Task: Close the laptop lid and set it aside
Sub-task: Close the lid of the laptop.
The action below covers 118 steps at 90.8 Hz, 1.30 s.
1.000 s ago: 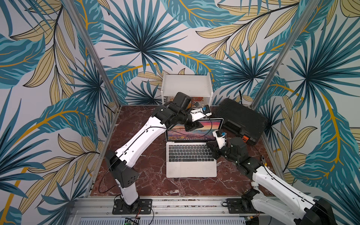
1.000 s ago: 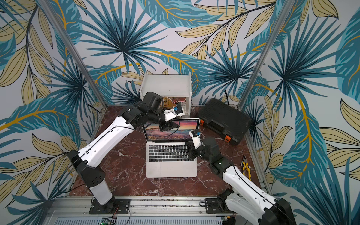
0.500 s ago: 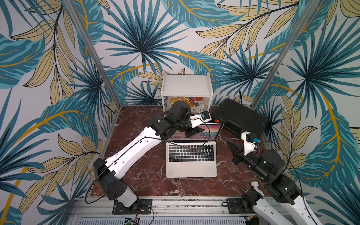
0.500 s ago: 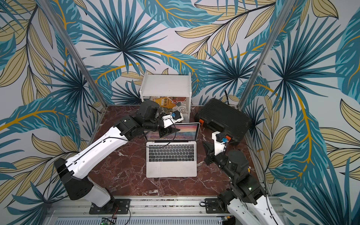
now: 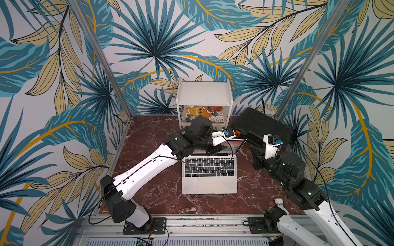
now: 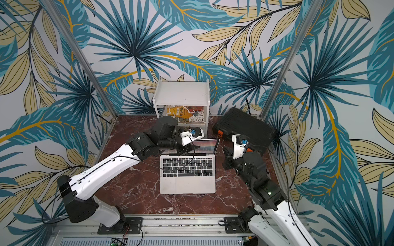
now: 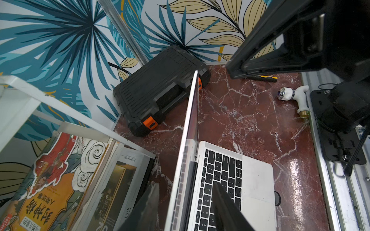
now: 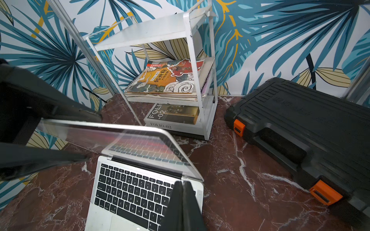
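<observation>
Left arm (image 5: pixel 149 168) reaches across the red marble table (image 5: pixel 149 191) from the near left corner to the laptop lid (image 5: pixel 237 147). The left pincer (image 7: pixel 185 183) is held moderately wide, one finger (image 7: pixel 148 206) behind the panel and one in front of the screen; whether either touches it is unclear. The laptop (image 5: pixel 210 183) sits at the table's centre with its lid part-open, raised steeply over the keyboard. Just behind the lid stands a white shelf unit (image 5: pixel 204 92) stacked with books (image 5: pixel 202 112). To the right of it, against the back corner, lies a black ribbed case (image 5: pixel 262 127) with orange latches. The right pincer (image 8: pixel 183 186) has its fingers pressed together, holds nothing, and is beside the laptop's right edge. A white tap fitting (image 7: pixel 290 95) lies near the front right rail.
</observation>
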Each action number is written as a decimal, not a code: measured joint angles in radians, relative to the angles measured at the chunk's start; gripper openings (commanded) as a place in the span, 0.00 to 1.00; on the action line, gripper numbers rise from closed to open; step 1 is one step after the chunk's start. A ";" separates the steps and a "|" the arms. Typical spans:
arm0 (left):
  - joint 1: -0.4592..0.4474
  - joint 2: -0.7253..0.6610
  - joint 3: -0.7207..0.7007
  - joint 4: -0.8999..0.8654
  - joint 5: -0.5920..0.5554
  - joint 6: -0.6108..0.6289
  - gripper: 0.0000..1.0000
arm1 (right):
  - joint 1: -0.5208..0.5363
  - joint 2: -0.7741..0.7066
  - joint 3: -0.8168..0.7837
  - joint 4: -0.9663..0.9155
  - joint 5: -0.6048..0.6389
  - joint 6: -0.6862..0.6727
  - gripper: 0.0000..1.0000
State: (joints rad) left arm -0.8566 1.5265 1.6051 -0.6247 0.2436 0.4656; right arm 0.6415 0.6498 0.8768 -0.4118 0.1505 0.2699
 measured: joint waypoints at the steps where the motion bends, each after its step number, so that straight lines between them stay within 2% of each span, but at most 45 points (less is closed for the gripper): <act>1: -0.004 -0.003 -0.005 0.003 -0.002 -0.001 0.47 | 0.000 -0.001 0.000 0.000 0.003 0.000 0.01; 32: -0.059 -0.062 -0.112 0.090 -0.035 -0.050 0.49 | 0.000 -0.016 0.035 -0.018 0.126 0.002 0.01; 70: -0.148 -0.057 -0.157 0.114 -0.039 -0.105 0.54 | 0.000 0.059 0.057 -0.028 0.129 -0.001 0.02; 92: -0.195 -0.064 -0.243 0.158 -0.031 -0.163 0.60 | 0.000 0.070 0.066 -0.027 0.125 -0.005 0.02; 118: -0.202 -0.067 -0.330 0.164 -0.023 -0.231 0.65 | 0.000 0.090 0.066 -0.028 0.102 -0.005 0.02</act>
State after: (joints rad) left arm -1.0588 1.4593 1.2751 -0.4603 0.2207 0.2348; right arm 0.6415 0.7395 0.9432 -0.4397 0.2523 0.2653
